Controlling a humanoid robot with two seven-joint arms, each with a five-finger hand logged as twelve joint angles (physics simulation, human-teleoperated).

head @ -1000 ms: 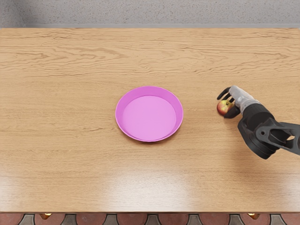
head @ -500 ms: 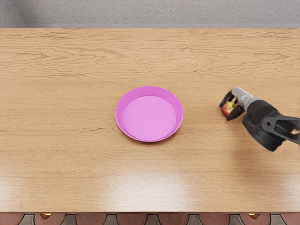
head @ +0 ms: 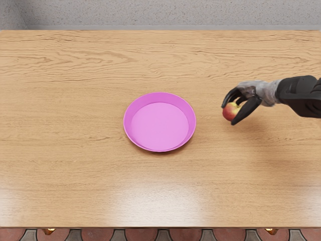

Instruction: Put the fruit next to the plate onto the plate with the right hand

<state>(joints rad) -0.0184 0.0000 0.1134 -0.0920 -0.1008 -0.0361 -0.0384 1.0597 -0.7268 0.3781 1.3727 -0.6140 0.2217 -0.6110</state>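
- wooden table: fills the view; bare apart from the plate and the fruit.
- pink plate: round, shallow, raised rim, sits mid-table with nothing in it.
- right arm: comes in from the right edge, dark forearm roughly level, pointing toward the plate. Left arm not visible.
- right hand: curled around the fruit. Dark fingers wrap its near and top sides, so this reads as a grasp and not a hover.
- apple: small, red-yellow, in the hand's grip, right of the plate and apart from its rim. Not on the plate. Can't tell whether it is off the table or just resting on it.
- step in hand (judgement): carry the fruit left to the plate. Pick looks done, placing not yet.
- doing it well:
  - get clear height first, so the apple passes over the raised rim instead of knocking it and shoving the plate.
  - travel straight left and keep the grip firm; a round, smooth apple can roll out of a loose hold.
  - aim for the plate's flat middle, not the sloped edge.
  - lower until it touches or nearly touches, then spread the fingers slowly, or it may roll.
  - withdraw up and to the right without clipping the rim.
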